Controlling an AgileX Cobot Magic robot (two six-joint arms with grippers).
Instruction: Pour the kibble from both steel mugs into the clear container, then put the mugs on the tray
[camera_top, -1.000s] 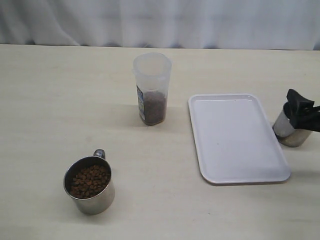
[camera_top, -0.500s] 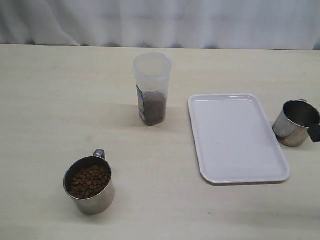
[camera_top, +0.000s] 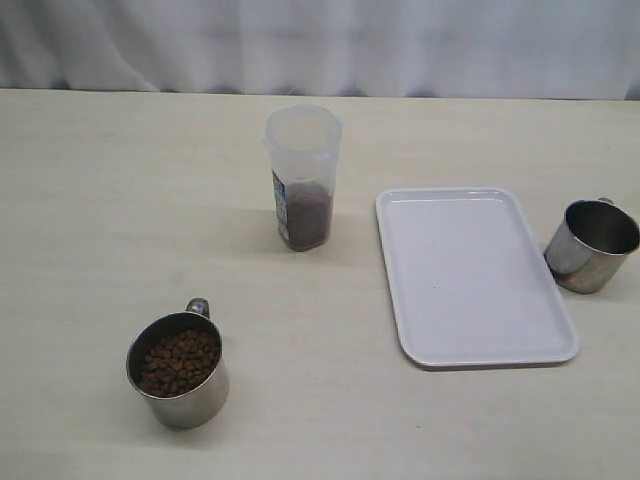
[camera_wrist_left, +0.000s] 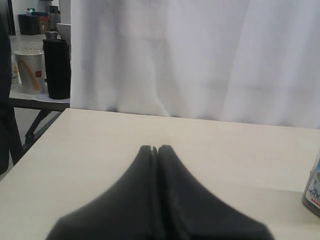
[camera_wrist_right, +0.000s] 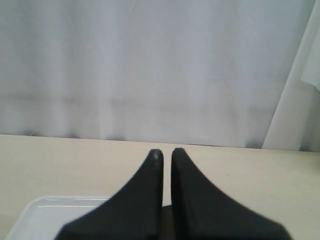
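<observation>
One steel mug (camera_top: 178, 368) stands at the front left of the table, full of brown kibble (camera_top: 180, 360). The other steel mug (camera_top: 592, 245) stands empty just right of the white tray (camera_top: 470, 275), off it. The clear container (camera_top: 304, 175) stands upright left of the tray, with kibble in its lower third. Neither gripper shows in the exterior view. My left gripper (camera_wrist_left: 155, 148) is shut and empty above bare table, the container's label edge (camera_wrist_left: 312, 192) off to one side. My right gripper (camera_wrist_right: 166, 152) has only a thin slit between its fingers, holds nothing, and is clear of the tray.
A white curtain (camera_top: 320, 40) hangs along the table's far edge. In the left wrist view a side table beyond the table's end carries a paper cup (camera_wrist_left: 30, 70) and a black flask (camera_wrist_left: 57, 67).
My right gripper let go of the empty mug beside the tray and drew back out of the exterior view. The mug stays where it was set. Nothing else moved.
</observation>
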